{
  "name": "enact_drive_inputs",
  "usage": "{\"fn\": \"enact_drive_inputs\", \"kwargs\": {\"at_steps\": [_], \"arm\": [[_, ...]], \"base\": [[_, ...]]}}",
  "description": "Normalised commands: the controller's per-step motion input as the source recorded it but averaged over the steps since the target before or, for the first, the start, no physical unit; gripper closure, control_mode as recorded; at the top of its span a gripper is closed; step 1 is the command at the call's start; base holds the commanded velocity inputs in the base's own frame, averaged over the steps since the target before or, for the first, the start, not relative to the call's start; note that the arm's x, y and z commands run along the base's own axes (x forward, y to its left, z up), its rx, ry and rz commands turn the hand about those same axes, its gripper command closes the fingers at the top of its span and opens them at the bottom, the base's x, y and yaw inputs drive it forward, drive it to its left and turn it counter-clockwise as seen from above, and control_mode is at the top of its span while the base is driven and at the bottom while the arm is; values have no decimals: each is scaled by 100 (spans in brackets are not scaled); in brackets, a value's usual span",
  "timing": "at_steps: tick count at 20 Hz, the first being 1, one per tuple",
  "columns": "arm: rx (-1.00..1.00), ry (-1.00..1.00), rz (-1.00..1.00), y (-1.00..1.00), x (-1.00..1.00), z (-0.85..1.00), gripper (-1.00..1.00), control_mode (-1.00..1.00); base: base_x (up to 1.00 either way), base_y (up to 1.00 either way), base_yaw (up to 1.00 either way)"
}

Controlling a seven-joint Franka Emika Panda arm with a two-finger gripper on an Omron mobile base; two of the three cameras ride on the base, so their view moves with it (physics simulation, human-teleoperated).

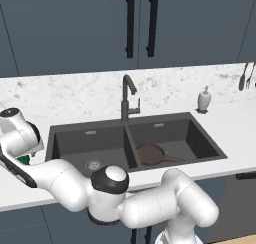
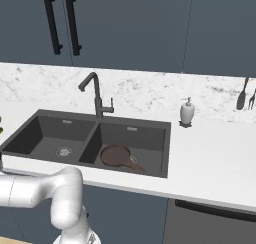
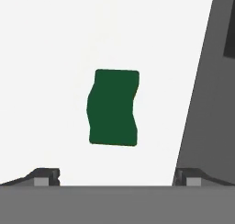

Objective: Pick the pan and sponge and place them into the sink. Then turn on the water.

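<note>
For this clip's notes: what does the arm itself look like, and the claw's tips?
The arm is glossy white, built of rounded, bulbous links with dark bands and a black-edged cap at the joints. The claw shows two small dark grey finger tips. No cables or markings are visible.

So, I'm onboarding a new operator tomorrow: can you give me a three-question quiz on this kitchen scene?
1. True or false: the pan already lies in the right basin of the sink.
2. Multiple choice: the sponge rests on A) the white counter beside the sink, B) the left basin, C) the pan.
3. Fill in: seen from the hand, the gripper hangs above the sponge with its jaws ____.

Key: 1 true; 2 A; 3 open.
</note>
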Motion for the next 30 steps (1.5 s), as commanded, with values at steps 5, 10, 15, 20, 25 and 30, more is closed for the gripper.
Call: {"fn": "enact_drive_inputs", "kwargs": {"at_steps": [5,10,15,20,25,30], "arm": [[-6,4,0,3,27,-16,-100,-100],[-2,0,0,17,29,-18,-100,-100],[0,0,0,14,18,-18,-100,-100],[0,3,0,18,8,-27,-100,-100],[0,7,0,15,9,-25,-100,-100],[0,9,0,10,12,-27,-100,-100]], "base": [[0,0,0],[0,0,0],[0,0,0],[0,0,0],[0,0,0],[0,0,0]]}}
